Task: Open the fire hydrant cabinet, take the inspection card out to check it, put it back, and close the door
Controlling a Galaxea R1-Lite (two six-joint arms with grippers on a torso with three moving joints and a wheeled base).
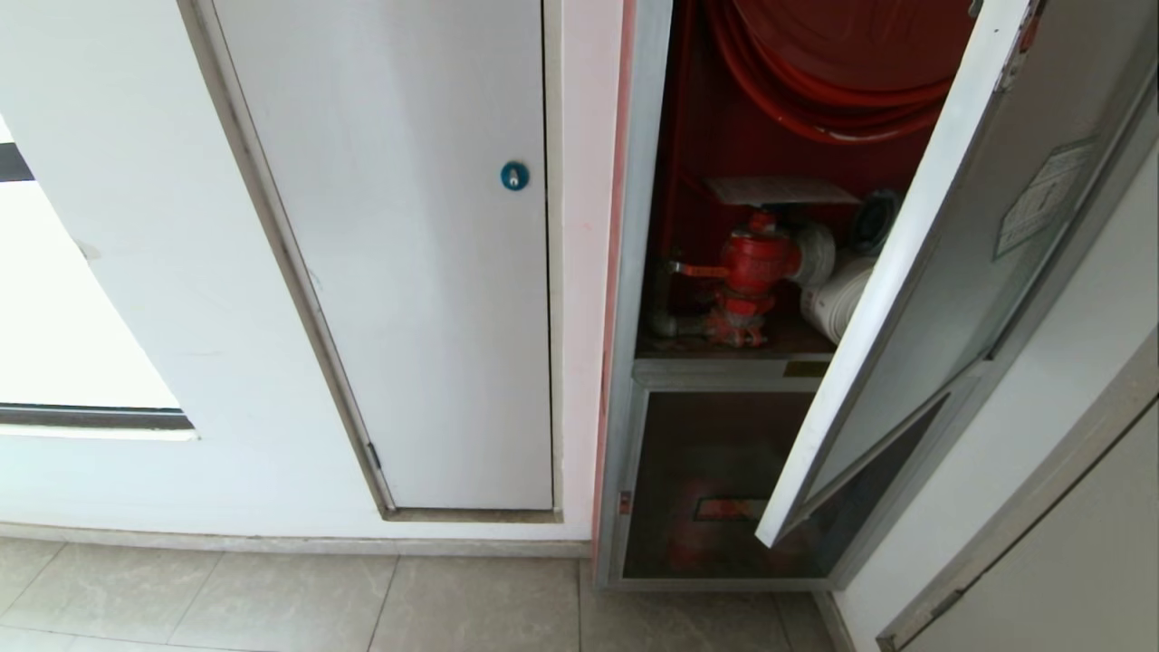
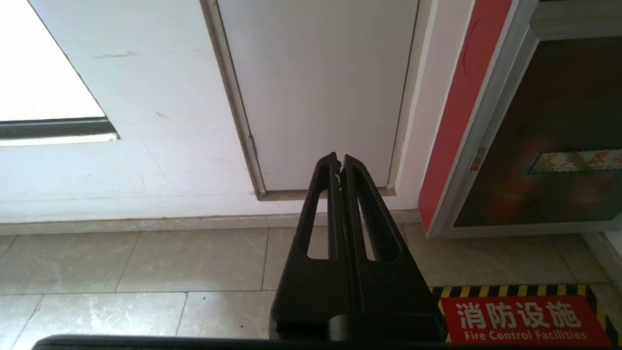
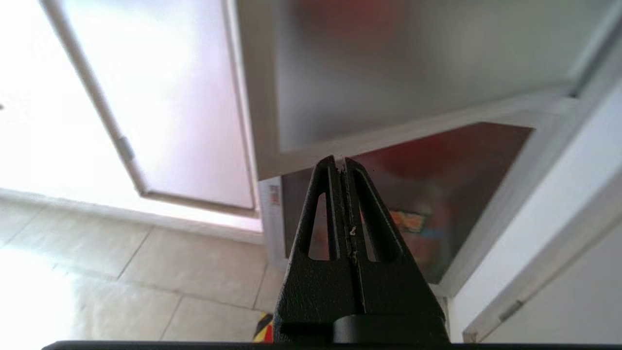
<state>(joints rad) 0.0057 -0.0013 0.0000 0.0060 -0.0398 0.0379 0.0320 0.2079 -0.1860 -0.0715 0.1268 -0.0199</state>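
The fire hydrant cabinet stands open, showing its red inside with the hose reel, red valve and rolled white hose. The inspection card lies flat on top of the valve. The door, tinted glass with a hexagonal sticker, is swung out toward me on the right. Neither arm shows in the head view. My right gripper is shut and empty, low down, its tips just under the door's bottom rail. Shut and empty too, my left gripper points at the wall's foot.
A white panel door with a blue round lock is left of the cabinet. The smaller lower glass door is closed beneath it. A red floor sign with striped border lies before the cabinet. A white wall runs along the right.
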